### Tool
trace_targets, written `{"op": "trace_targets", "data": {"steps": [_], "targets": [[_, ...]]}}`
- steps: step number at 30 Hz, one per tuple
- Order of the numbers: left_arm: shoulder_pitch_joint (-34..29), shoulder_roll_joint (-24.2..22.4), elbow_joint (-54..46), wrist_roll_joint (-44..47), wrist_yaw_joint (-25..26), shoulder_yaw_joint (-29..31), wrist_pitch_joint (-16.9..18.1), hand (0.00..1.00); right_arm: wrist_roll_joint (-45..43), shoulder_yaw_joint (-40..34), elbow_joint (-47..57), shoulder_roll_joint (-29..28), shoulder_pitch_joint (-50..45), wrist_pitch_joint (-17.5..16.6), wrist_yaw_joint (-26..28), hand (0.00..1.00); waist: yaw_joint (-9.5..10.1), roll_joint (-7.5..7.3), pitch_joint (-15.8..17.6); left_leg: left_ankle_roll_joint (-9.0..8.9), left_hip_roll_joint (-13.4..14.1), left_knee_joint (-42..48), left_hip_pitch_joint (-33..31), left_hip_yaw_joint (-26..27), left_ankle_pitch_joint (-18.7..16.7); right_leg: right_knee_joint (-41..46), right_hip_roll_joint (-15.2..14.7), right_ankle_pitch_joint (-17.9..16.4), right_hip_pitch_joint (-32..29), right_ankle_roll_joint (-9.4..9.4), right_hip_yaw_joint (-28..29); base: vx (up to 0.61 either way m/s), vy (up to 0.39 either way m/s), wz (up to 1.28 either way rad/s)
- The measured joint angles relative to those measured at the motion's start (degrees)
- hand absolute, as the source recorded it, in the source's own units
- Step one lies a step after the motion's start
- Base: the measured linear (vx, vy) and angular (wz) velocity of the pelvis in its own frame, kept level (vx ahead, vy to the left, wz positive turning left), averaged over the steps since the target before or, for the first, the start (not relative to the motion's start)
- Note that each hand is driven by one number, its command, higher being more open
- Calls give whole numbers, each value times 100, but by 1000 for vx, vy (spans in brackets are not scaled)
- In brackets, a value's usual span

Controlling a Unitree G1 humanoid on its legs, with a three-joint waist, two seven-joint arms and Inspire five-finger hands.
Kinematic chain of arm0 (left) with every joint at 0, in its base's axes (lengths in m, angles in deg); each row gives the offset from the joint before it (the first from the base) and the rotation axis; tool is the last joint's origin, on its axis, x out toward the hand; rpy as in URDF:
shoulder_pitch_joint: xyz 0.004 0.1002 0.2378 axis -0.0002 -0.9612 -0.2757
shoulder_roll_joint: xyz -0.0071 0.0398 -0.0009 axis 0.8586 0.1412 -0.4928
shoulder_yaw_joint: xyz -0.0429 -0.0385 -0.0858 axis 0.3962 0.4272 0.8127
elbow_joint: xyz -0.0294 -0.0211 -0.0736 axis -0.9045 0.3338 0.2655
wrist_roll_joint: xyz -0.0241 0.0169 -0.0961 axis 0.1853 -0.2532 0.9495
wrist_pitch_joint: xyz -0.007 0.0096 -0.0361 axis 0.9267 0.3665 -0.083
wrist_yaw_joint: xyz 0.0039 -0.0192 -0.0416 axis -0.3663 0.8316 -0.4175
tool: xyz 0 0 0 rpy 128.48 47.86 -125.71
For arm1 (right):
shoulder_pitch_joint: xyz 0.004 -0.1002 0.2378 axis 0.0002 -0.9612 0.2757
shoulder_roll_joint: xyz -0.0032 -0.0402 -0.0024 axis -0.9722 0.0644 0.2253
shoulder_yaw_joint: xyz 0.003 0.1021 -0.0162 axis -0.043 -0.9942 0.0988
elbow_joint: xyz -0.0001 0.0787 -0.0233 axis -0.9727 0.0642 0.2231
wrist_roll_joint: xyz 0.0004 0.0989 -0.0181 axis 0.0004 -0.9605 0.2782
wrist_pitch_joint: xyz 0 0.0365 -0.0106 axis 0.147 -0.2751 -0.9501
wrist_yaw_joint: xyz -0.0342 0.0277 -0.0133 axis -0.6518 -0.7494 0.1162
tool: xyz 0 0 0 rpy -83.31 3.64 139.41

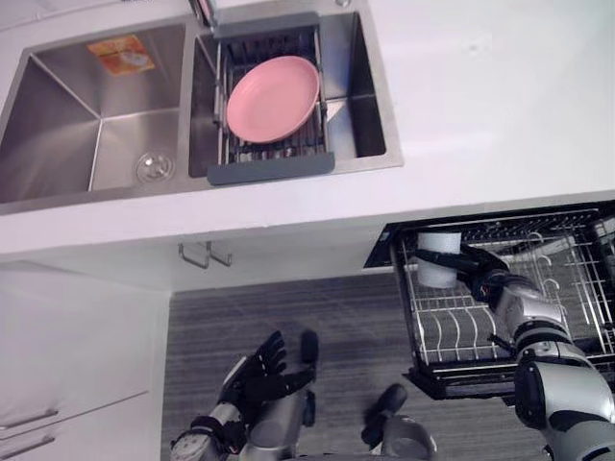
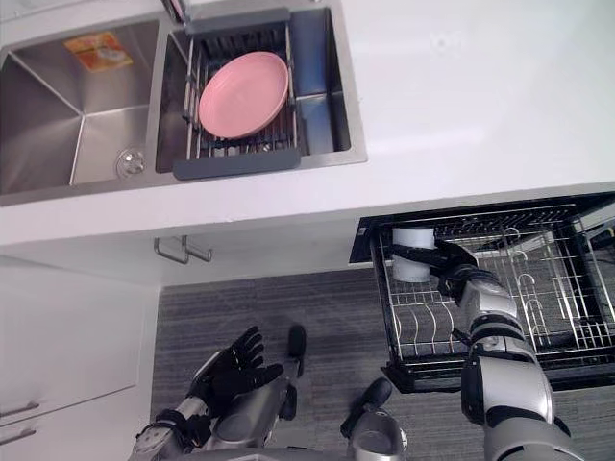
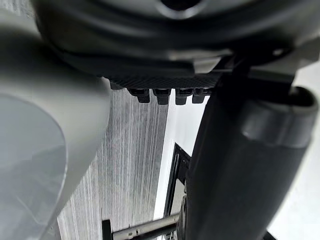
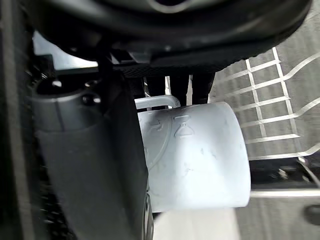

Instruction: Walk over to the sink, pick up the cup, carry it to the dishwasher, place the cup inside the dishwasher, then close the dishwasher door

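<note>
White cup sits in the dishwasher rack, corner nearest the sink, with the right robot hand wrapped round it. Placing step, imo. Next: let go gently, back out clear, then close up. Left robot hand hangs relaxed, holding nothing.

Plate on drainer in sink; cup in dishwasher rack, left end.

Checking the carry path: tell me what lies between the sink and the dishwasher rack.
The white countertop, with nothing on it, in both eye views.
</note>
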Motion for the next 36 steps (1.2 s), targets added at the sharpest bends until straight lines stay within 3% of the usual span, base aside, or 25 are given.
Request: {"op": "trace_targets", "data": {"steps": [5,6,18,22,25,27,30,36], "targets": [[72,1,0,0,5,4,-11,100,198,-11,-29,35,0,12,44,0,7,0,103,-6,-8,-2,-28,-74,12,20,6,-68,3,-14,-38,-15,-4,8],[83,1,0,-1,5,4,-11,100,198,-14,-37,36,0,11,54,100,3,1,115,-7,-6,-2,-28,-84,13,29,8,-83,5,-4,-43,-21,-10,5],[200,4,16,-63,78,0,-77,100,467,0,-40,-52,-83,-9,77,100,-12,-17,137,-50,44,-5,111,-106,1,113,45,-194,141,-59,37,-13,-9,3],[199,3,165,-66,81,4,-93,100,452,14,1176,-189,-697,-84,6,100,-27,-50,146,-89,63,-6,167,10,-39,113,35,-203,137,-37,173,-58,9,-15],[196,2,410,-103,139,200,-87,100,398,13,2550,-440,-1424,-96,-71,100,-87,-224,98,-105,90,-5,232,163,-110,106,28,-203,124,25,335,-20,-2,-26],[196,0,757,-349,348,399,-88,100,386,5,3356,-800,-1965,-90,-63,100,-158,-478,-50,-91,109,-4,317,318,-165,92,19,-203,122,72,495,55,-24,-33],[197,-15,991,-479,687,737,-87,100,409,-7,4031,-1178,-2516,-79,40,100,-263,-724,-217,-103,118,-3,407,454,-229,75,16,-196,131,97,659,79,-17,-26],[161,-340,1450,-1198,1537,1384,52,100,588,-338,5443,-1536,-3261,29,117,100,-395,-760,-509,-134,147,-5,570,512,-278,71,27,-199,239,93,887,17,4,-9]]}}
